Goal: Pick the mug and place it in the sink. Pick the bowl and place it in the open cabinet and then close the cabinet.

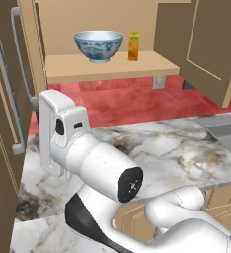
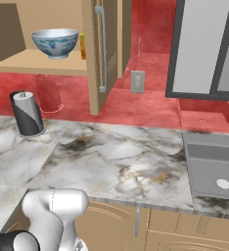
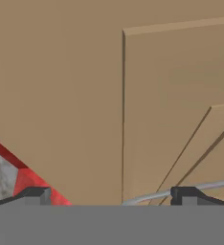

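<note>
Bowl (image 1: 98, 45) upright on cabinet (image 1: 112, 66) shelf, rim up.

No legible txt or labels anywhere.

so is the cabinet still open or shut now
Open: both doors of the cabinet stand swung out, and the bowl sits upright on its exposed shelf.

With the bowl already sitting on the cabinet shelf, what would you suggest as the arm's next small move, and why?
Probably ease the gripper up to the left door and push it toward shut. The bowl stands on the shelf of the cabinet, both doors are open, and the hand view shows open, empty jaws facing the door panel beside its handle.
</note>
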You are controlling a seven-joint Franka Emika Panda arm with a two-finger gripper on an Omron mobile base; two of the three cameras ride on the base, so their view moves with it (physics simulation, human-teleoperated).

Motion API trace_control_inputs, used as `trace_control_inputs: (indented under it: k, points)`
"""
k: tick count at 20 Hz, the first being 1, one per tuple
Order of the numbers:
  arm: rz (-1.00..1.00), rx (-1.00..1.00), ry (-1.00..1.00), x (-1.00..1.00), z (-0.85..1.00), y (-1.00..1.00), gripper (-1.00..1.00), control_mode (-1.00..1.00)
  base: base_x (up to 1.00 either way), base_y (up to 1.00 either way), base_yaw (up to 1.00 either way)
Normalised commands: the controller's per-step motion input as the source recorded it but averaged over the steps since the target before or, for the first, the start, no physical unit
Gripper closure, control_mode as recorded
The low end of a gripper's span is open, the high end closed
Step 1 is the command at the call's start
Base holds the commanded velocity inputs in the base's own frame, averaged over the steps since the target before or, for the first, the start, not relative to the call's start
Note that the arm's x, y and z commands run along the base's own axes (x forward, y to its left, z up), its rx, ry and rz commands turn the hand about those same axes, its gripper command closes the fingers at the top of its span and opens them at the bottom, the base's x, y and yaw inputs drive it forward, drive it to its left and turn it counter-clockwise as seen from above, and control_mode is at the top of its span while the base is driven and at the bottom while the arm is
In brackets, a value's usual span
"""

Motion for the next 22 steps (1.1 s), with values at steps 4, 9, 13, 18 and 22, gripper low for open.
trace_control_inputs:
  k: [4, 9, 13, 18, 22]
  points:
    - [0.0, 0.0, 0.0, 0.0, 0.0, 0.05, -1.0, -1.0, 0.0, 0.0, 0.0]
    - [0.0, 0.0, 0.0, 0.04, 0.0, 0.0, -1.0, -1.0, 0.0, 0.0, 0.0]
    - [0.0, 0.0, 0.0, 0.1, 0.0, 0.0, -1.0, -1.0, 0.0, 0.0, 0.0]
    - [0.0, 0.0, 0.0, 0.2, 0.0, 0.0, -1.0, -1.0, 0.0, 0.0, 0.0]
    - [0.0, 0.0, 0.0, 0.25, 0.0, 0.03, -1.0, -1.0, 0.0, 0.0, 0.0]
